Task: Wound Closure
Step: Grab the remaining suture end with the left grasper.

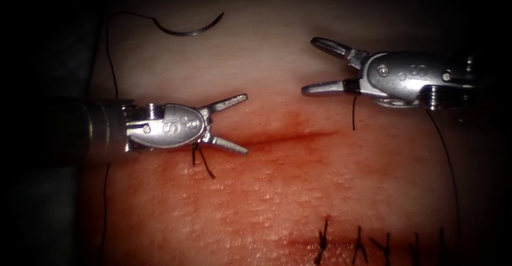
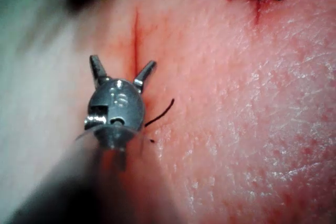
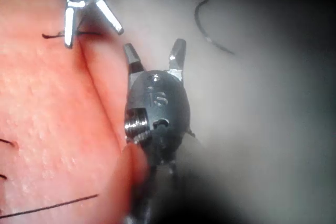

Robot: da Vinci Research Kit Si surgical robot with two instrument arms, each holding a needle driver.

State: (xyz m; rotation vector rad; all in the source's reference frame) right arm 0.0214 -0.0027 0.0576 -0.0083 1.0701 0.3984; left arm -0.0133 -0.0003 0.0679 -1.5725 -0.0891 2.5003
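The curved needle (image 1: 186,30) lies free on the pale tissue above and left of the cut (image 1: 298,136), not in the tissue; neither tool holds it. Its thread (image 1: 109,63) trails from its left end down the left side. My left tool (image 1: 247,123) hovers open at the cut's left end, holding nothing, with a knotted stitch and its tails (image 1: 202,159) just under it. My right tool (image 1: 309,66) is open above the cut's right part; a short thread piece (image 1: 354,111) hangs near its lower jaw's base. The wrist views show the left tool (image 2: 123,62) and the right tool (image 3: 154,46) open.
A row of several finished stitches (image 1: 373,242) closes a second cut along the lower edge. Another thread (image 1: 448,164) runs down from behind the right tool. Red fluid stains the tissue (image 1: 266,191) around the cut. The left tool (image 3: 86,9) also appears in the right wrist view.
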